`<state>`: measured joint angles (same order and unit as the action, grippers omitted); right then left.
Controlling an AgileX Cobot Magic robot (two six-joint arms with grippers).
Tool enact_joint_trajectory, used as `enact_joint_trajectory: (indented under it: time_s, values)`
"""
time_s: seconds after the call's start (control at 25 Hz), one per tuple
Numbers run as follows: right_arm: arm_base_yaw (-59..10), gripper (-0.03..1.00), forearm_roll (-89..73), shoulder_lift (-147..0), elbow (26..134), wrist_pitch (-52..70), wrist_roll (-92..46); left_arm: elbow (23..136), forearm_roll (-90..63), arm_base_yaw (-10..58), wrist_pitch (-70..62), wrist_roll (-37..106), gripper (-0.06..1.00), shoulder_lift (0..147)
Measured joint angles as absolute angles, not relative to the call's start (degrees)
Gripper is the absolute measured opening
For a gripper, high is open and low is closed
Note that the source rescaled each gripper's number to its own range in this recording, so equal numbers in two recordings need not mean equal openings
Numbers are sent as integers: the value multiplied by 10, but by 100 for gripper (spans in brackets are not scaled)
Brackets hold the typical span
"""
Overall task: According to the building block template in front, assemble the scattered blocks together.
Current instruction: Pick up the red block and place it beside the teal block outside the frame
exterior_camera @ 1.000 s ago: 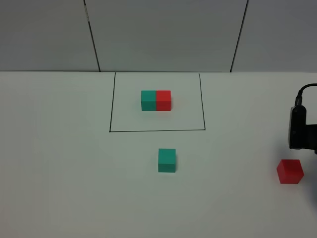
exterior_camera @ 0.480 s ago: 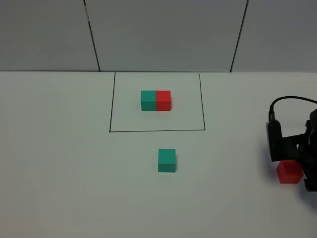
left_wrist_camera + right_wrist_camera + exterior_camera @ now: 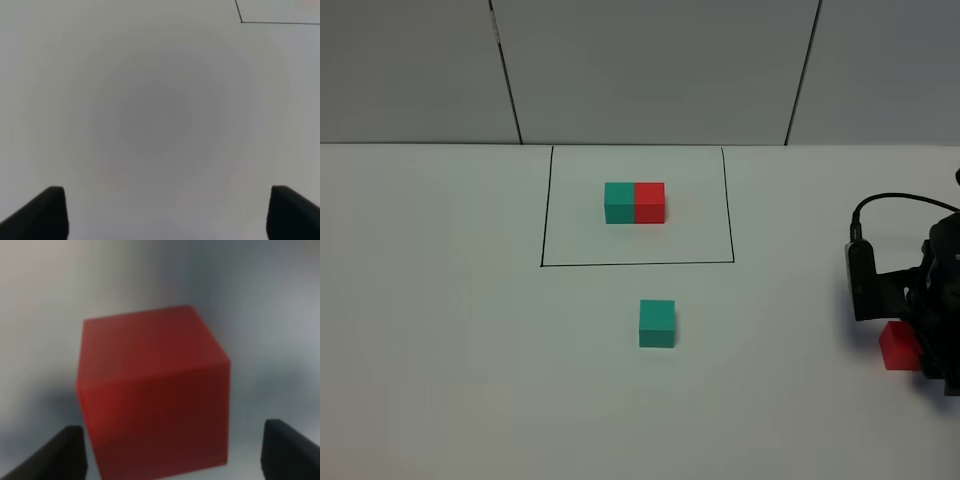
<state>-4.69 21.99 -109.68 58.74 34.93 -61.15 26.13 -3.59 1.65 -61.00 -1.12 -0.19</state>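
The template (image 3: 635, 202), a teal-green and red pair joined in a bar, sits inside a thin black rectangle at the back middle. The loose teal-green cube (image 3: 657, 323) rests on the table in front of the frame. The loose red cube (image 3: 897, 347) lies at the far right, partly covered by my right arm; it fills the right wrist view (image 3: 152, 392). My right gripper (image 3: 170, 450) is open, its fingertips (image 3: 67, 450) on either side of the red cube. My left gripper (image 3: 162, 212) is open over bare table, out of the exterior view.
A corner of the black rectangle (image 3: 241, 21) shows in the left wrist view. The white table (image 3: 440, 330) meets a grey panelled wall (image 3: 650, 70) at the back. The right arm's black cable (image 3: 880, 202) loops above the gripper.
My right arm has come down and leftward from the right edge onto the red cube, now covering part of it. The other blocks have not moved.
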Motion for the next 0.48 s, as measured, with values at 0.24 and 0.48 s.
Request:
enact_joint_trajectory:
  time_s: [0.24,0.48]
  values:
    - [-47,88,221,-1115,589,338,-612,261,-36,17,-610,-11,85,-2]
    - [-47,78,226,-1119,592,338,-612,261,-36,17,-610,-11,85,-2]
